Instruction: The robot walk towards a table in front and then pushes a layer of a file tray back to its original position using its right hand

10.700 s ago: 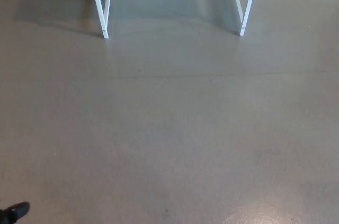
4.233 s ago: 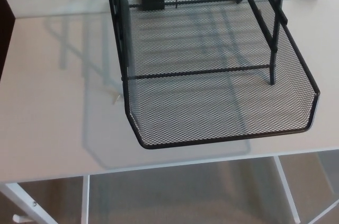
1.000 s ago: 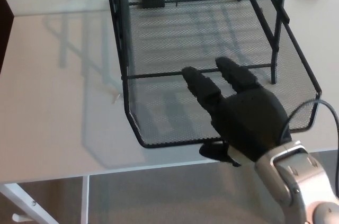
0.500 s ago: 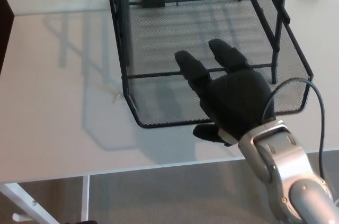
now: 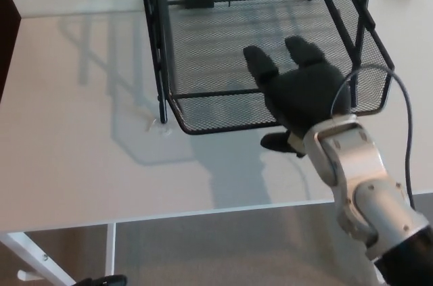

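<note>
A robot's right hand point(image 5: 302, 93) is pressing against the front rim of a black wire-mesh file tray layer point(image 5: 223, 42) on a white table point(image 5: 74, 164), seen from the head camera looking down. The hand is grasping nothing: its two thick fingers point(image 5: 260, 64) are lying spread and extended over the front edge of the mesh layer, reaching above its floor, while the thumb point(image 5: 276, 141) is sticking out below the rim, over the tabletop. The palm is meeting the rim near its right-hand front corner.

The tray layer is sitting low in the black frame point(image 5: 157, 36) of the file tray, its curved front edge projecting a little past the frame's left upright toward the near side of the table. The frame's slanted bars are rising at the right toward the top of the picture. The mesh is casting a grey shadow on the tabletop just in front of and to the left of the layer.

The silver forearm point(image 5: 355, 181) is coming in from the lower right corner, with a grey cable point(image 5: 404, 120) looping from the wrist up beside the tray's right wall. Below the table edge, grey floor point(image 5: 223, 252) and a white table leg point(image 5: 30, 262) are showing. The tip of the left hand is showing at the bottom edge of the picture.
</note>
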Tool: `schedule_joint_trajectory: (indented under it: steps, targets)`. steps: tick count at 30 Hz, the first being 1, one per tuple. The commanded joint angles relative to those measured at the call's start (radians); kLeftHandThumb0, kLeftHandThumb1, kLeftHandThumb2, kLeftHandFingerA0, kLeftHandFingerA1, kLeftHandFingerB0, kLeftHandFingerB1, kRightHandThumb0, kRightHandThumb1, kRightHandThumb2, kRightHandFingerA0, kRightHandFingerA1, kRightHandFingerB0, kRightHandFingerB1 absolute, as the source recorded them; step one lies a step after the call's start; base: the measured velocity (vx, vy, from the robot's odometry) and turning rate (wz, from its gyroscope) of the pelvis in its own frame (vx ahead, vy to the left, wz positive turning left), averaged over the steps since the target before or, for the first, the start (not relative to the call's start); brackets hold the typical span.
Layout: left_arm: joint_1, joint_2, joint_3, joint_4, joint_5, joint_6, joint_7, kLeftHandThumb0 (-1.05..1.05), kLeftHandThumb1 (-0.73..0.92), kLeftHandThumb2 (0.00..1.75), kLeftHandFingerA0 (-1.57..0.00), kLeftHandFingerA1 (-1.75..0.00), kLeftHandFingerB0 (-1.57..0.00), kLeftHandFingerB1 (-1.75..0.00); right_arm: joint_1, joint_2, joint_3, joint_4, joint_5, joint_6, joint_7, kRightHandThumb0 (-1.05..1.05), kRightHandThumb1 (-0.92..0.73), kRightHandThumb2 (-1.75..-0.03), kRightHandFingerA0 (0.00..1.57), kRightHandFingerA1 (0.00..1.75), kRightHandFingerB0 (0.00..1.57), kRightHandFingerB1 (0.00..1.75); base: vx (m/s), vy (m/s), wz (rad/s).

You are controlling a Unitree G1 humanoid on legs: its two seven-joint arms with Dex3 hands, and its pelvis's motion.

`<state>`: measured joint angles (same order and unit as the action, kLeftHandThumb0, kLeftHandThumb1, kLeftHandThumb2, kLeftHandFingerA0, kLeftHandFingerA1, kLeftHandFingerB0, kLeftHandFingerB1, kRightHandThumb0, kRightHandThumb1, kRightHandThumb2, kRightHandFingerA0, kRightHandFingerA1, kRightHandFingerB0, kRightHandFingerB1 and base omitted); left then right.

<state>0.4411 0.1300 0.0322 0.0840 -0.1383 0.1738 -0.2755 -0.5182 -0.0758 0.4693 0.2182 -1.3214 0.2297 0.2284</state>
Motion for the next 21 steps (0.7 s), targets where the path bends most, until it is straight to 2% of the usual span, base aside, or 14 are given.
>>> schedule_joint_trajectory:
  steps: [1,5,6,9,10,13,18,19,20,21]
  targets:
    - [0.011,0.014,0.006,0.001,-0.001,0.007,-0.007,-0.22,0.62,0.59,-0.62,-0.48,-0.46,-0.4,-0.061,-0.009,0.01,0.031,0.038,0.026,-0.003,-0.89,-0.54,-0.9,0.0,0.0,0.0,0.01,0.0,0.0,0.0]
    - [0.01,0.018,0.002,0.007,0.005,-0.005,-0.011,-0.22,0.62,0.59,-0.62,-0.48,-0.47,-0.41,-0.095,0.0,0.017,0.035,0.053,0.034,0.005,-0.88,-0.53,-0.89,0.0,0.0,0.0,0.01,0.0,0.0,0.0]
    - [0.01,0.018,0.001,0.005,0.004,-0.004,-0.012,-0.22,0.62,0.59,-0.63,-0.49,-0.47,-0.41,-0.105,0.002,0.023,0.042,0.052,0.038,0.006,-0.81,-0.61,-0.59,0.0,0.0,0.0,0.0,0.0,0.0,0.0]
    - [0.011,0.017,0.002,-0.002,0.002,0.001,-0.009,-0.23,0.61,0.58,-0.65,-0.49,-0.48,-0.41,-0.13,0.006,0.045,0.053,0.039,0.051,0.016,-0.82,-0.62,-0.59,0.0,0.0,0.0,0.0,0.0,0.0,0.0]
    - [0.011,0.014,0.002,-0.002,0.0,0.003,-0.009,-0.24,0.61,0.59,-0.63,-0.49,-0.47,-0.41,-0.136,0.008,0.052,0.059,0.041,0.05,0.006,-0.88,-0.52,-0.89,0.0,0.0,0.0,0.01,0.0,0.0,0.0]
    - [0.011,0.015,0.002,-0.002,-0.002,-0.002,-0.014,-0.23,0.62,0.59,-0.62,-0.49,-0.47,-0.41,-0.131,0.012,0.063,0.06,0.051,0.052,-0.005,-0.87,-0.51,-0.88,0.0,0.0,0.0,0.01,0.0,0.0,0.0]
    - [0.002,0.015,0.007,-0.012,-0.006,0.015,-0.01,-0.22,0.61,0.58,-0.64,-0.48,-0.47,-0.4,-0.087,0.014,0.061,0.031,0.097,0.059,0.048,-0.83,-0.48,-0.85,0.0,0.0,0.0,0.01,0.0,0.0,0.0]
    - [-0.001,0.016,0.009,-0.01,-0.009,0.014,-0.013,-0.22,0.61,0.58,-0.64,-0.48,-0.47,-0.4,-0.076,0.009,0.061,0.023,0.105,0.057,0.054,-0.79,-0.55,-0.58,0.0,0.0,0.0,0.0,0.0,0.0,0.0]
    - [-0.003,0.017,0.011,-0.011,-0.01,0.016,-0.013,-0.22,0.61,0.58,-0.64,-0.48,-0.47,-0.4,-0.062,0.001,0.064,0.013,0.109,0.052,0.053,-0.85,-0.48,-0.87,0.0,0.0,0.0,0.01,0.0,0.0,0.0]
    - [-0.005,0.018,0.012,-0.012,-0.009,0.019,-0.012,-0.22,0.61,0.58,-0.64,-0.48,-0.47,-0.4,-0.041,-0.009,0.064,-0.002,0.118,0.044,0.052,-0.83,-0.46,-0.84,0.0,0.0,0.0,0.03,0.0,0.0,0.0]
